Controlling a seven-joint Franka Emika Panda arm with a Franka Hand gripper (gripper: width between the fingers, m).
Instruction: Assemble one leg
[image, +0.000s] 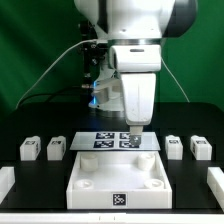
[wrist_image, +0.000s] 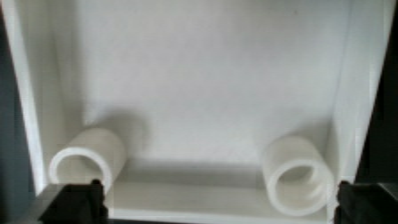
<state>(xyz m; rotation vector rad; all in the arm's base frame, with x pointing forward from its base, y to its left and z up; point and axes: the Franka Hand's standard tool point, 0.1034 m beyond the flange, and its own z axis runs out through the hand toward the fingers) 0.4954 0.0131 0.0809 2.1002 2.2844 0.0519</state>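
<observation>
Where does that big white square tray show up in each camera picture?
Exterior view: the tabletop sits low in the middle, in front of the marker board.
Wrist view: the tabletop fills nearly the whole picture, its inner floor showing.
Shared landmark: the round corner sockets inside it.

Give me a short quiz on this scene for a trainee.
1. True or false: the gripper holds a leg.
2. How many legs show in the exterior view?
3. What fills the wrist view? A: leg. B: tabletop. C: marker board.
Key: 1 false, the gripper is open and empty; 2 four; 3 B.
</observation>
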